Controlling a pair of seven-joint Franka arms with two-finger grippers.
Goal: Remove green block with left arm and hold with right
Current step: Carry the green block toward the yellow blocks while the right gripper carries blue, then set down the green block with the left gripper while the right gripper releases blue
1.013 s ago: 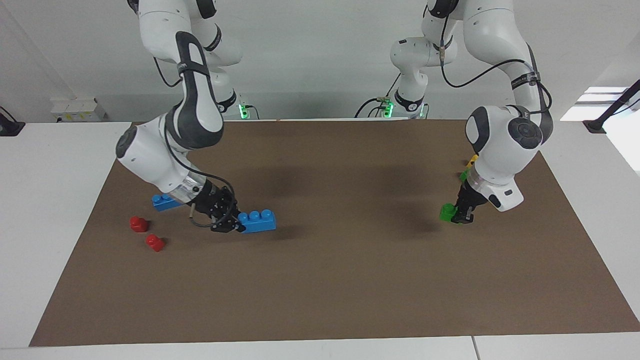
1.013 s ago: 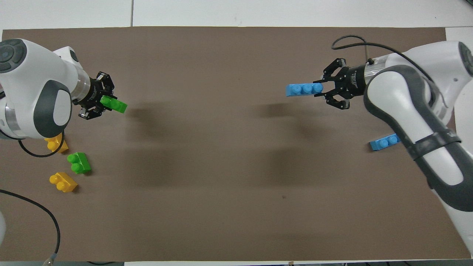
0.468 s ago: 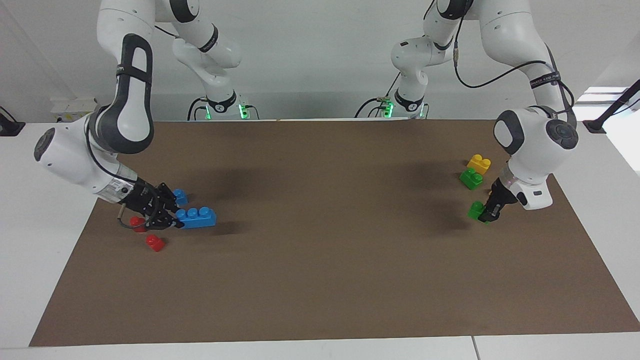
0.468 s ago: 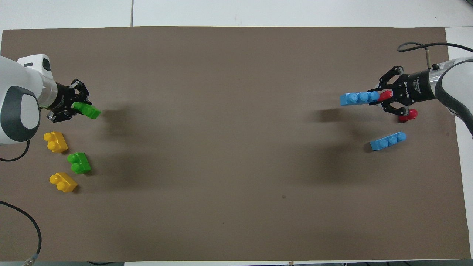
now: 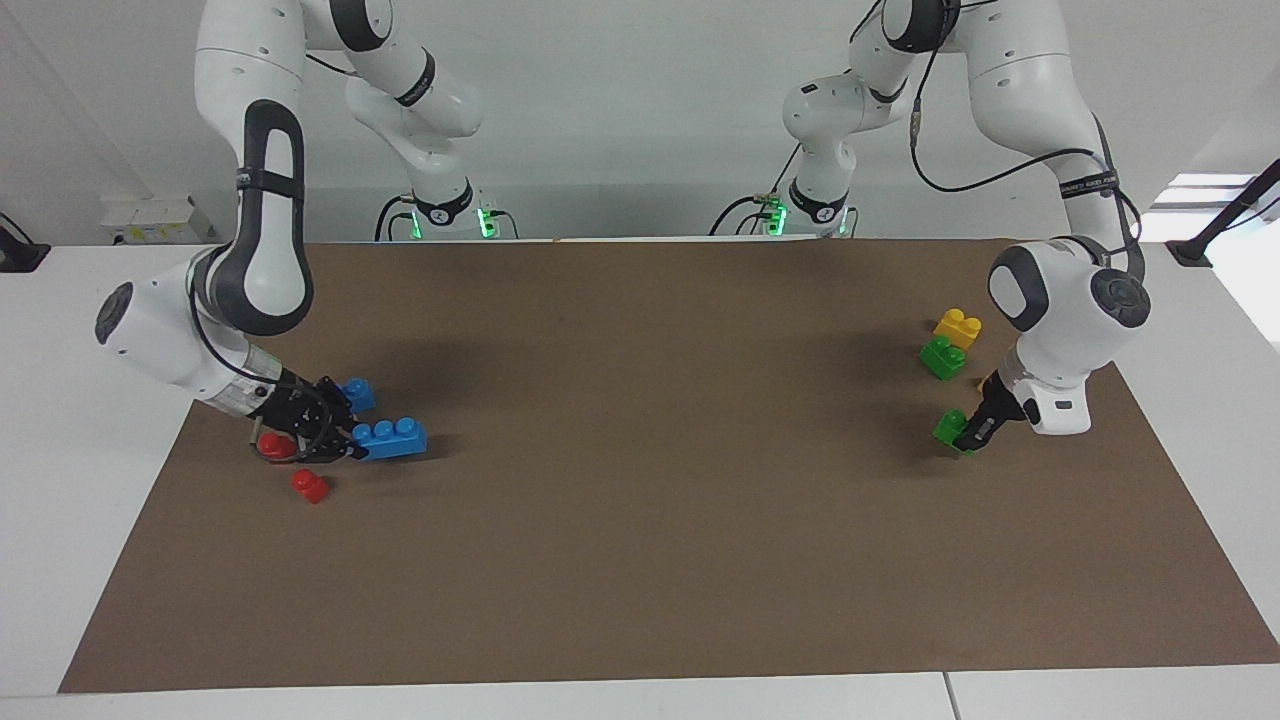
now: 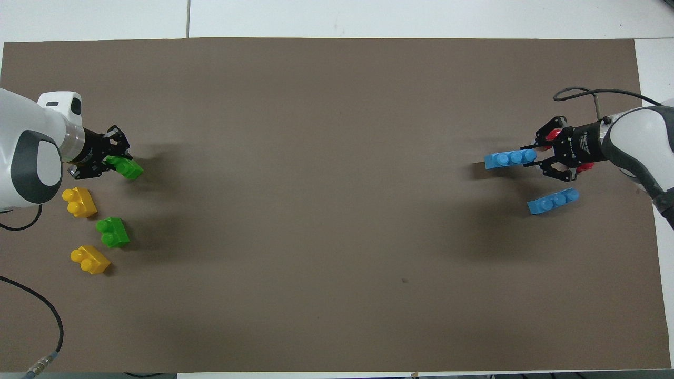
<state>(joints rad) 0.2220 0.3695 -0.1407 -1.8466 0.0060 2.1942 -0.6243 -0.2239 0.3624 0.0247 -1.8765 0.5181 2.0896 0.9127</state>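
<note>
My left gripper is shut on the green block, a two-stud bright green brick, and holds it low over the mat at the left arm's end; I cannot tell if it touches. In the overhead view the gripper holds the block beside a yellow brick. My right gripper is shut on one end of a blue three-stud brick low over the mat at the right arm's end, also in the overhead view, brick.
A second green block and another yellow brick lie nearer the robots. A second blue brick and two red pieces lie around the right gripper.
Both arms have swung outward from nearer the middle to their own ends of the table, each keeping its brick. In the last half second both have sunk slightly lower.
</note>
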